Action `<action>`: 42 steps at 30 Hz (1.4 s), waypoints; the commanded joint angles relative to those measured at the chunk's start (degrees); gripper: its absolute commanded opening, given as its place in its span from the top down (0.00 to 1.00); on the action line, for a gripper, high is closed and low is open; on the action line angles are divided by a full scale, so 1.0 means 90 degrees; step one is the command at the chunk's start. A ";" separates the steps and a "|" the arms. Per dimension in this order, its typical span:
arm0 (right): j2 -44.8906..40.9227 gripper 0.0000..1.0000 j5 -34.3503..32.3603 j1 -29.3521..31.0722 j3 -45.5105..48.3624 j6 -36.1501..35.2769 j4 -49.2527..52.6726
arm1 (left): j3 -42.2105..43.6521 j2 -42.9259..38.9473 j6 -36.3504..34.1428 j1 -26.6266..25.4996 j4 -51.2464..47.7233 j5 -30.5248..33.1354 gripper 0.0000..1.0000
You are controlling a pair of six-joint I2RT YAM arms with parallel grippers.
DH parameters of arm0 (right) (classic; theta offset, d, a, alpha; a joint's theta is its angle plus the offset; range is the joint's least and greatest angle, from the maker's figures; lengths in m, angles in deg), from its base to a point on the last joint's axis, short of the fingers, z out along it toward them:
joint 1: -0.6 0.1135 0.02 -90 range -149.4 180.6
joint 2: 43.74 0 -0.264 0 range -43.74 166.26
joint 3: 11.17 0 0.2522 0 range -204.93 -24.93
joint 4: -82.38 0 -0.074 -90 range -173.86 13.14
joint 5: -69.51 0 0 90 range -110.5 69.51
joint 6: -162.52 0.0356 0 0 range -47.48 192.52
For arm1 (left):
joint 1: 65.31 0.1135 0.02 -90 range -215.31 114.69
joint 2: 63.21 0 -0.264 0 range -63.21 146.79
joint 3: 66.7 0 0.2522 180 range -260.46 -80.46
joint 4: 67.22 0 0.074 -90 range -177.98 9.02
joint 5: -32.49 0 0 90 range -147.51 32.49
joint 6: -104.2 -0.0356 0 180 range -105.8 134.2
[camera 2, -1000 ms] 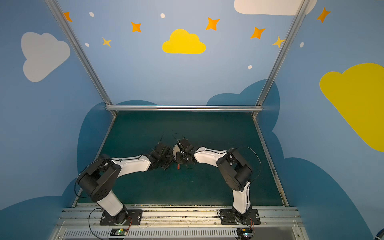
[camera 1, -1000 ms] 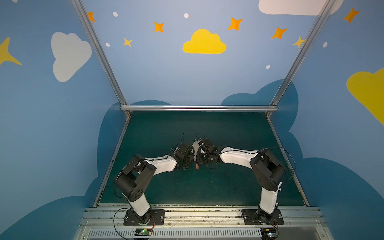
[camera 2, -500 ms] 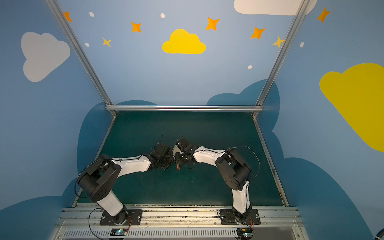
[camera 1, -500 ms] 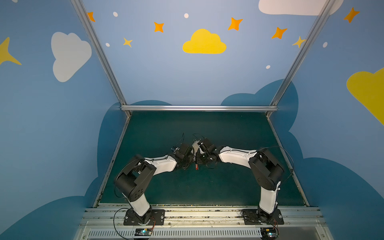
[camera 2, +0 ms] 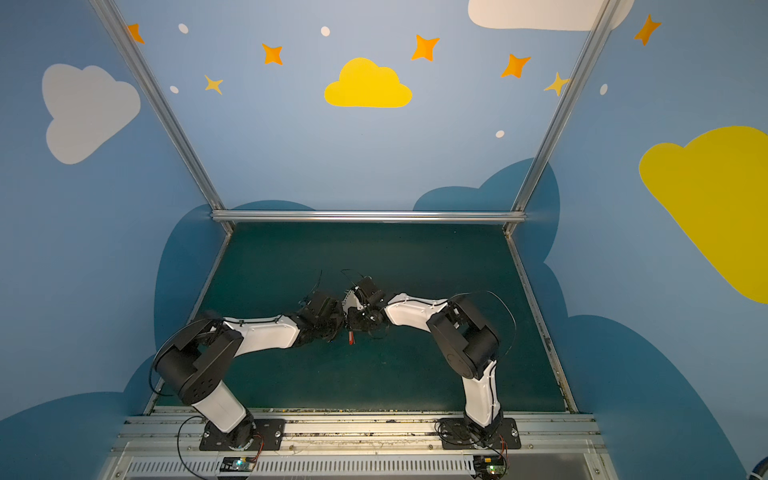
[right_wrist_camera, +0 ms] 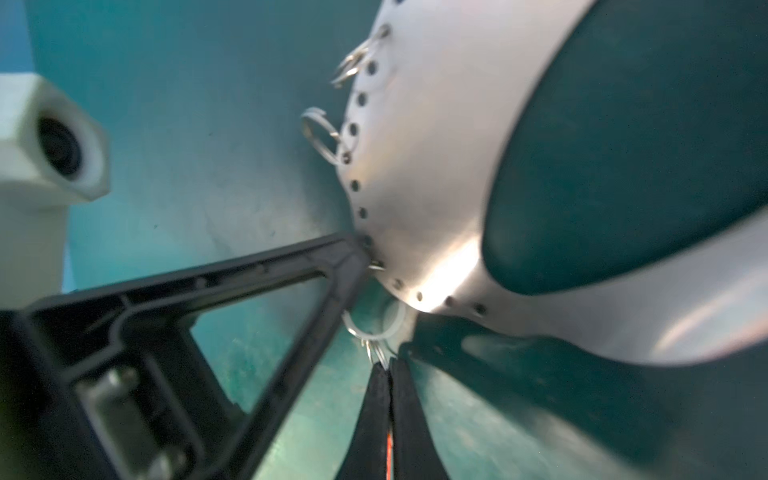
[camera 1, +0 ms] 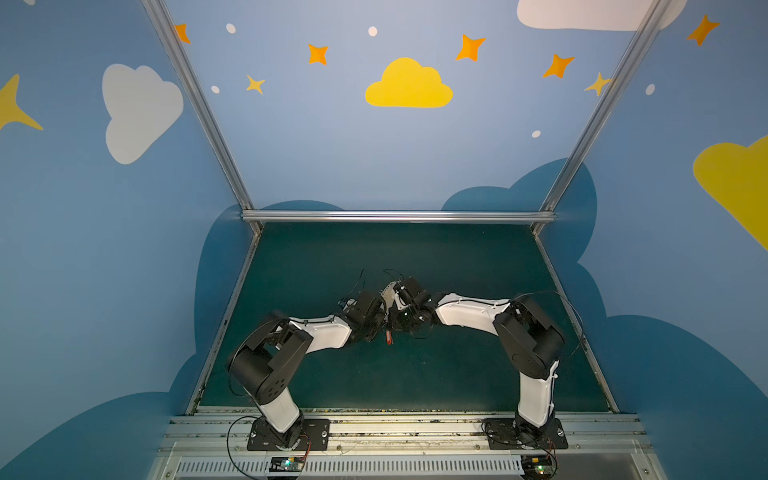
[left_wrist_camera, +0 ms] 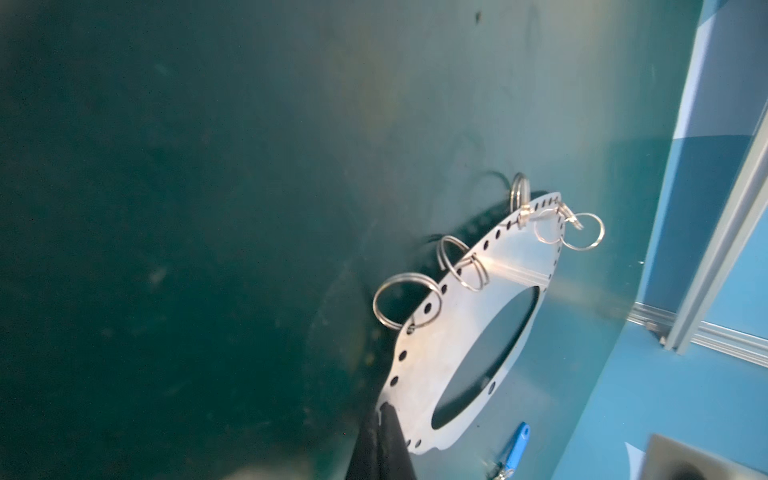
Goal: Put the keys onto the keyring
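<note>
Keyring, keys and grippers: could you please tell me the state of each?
keyring: tilted on edge, clamped at its rim.
left gripper: jaws shut on the keyring.
right gripper: jaws shut on the red-tagged key.
red-tagged key: held at the keyring's edge; attachment unclear.
blue-tagged key: loose, not gripped.

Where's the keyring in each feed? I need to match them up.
Top views: keyring, a pale sliver between the two wrists, mid-table, in both.
Left wrist: keyring rises from the left gripper, oval hole plain.
Right wrist: keyring looms close beyond the right gripper, shut on the orange-tagged key.
Shared landmark: the left gripper clamped on its rim, in both wrist views.
</note>
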 commanded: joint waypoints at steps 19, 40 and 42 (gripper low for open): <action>-0.1656 1.00 -0.0220 -0.0603 0.1452 0.0068 -0.0565 | -0.0601 0.0117 -0.0812 0.0118 -0.1231 -0.0540 0.90; -0.4094 1.00 0.1519 -0.1323 0.1725 -0.1068 -0.0996 | -0.1114 -0.2622 -0.3992 0.0860 -0.1241 -0.4109 0.65; -0.4302 1.00 0.1500 -0.1333 0.1726 -0.1062 -0.1034 | -0.1148 -0.2654 -0.4010 0.0883 -0.1022 -0.4530 0.65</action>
